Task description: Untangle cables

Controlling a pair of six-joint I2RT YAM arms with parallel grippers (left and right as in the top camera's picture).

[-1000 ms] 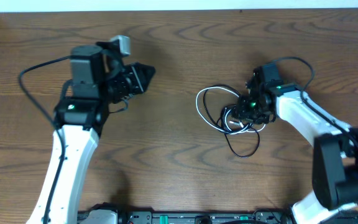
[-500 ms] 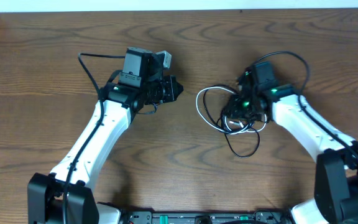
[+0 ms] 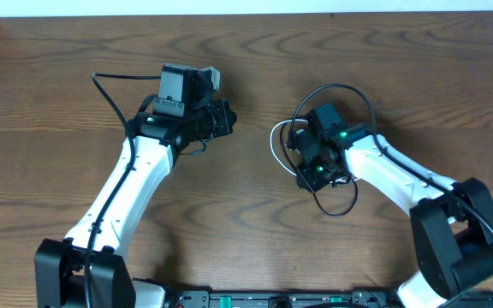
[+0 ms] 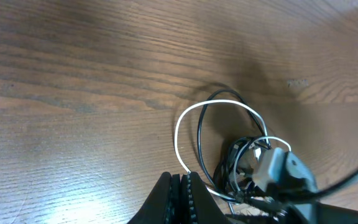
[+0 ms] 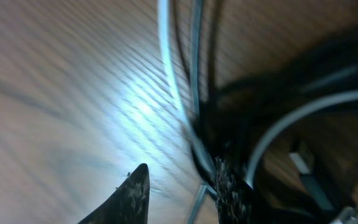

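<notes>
Your right gripper (image 5: 182, 190) has swung onto the cables (image 4: 232, 155), centre right, jaws apart astride strands (left gripper (image 4: 180, 190) pressed shut); untangling just starting.

A smooth, faintly sheened wood-grain table (image 3: 246, 222) carries, at about three o'clock, a white cord (image 3: 272, 147) and a black cord (image 3: 333, 214) in slick plastic sheathing, between the left arm (image 3: 114, 192) and right arm (image 3: 392, 175), both glossy white plastic shells with matt black housings, the right gripper (image 5: 180, 183) showing rough, grainy matt-black fingers (image 5: 135, 193).
</notes>
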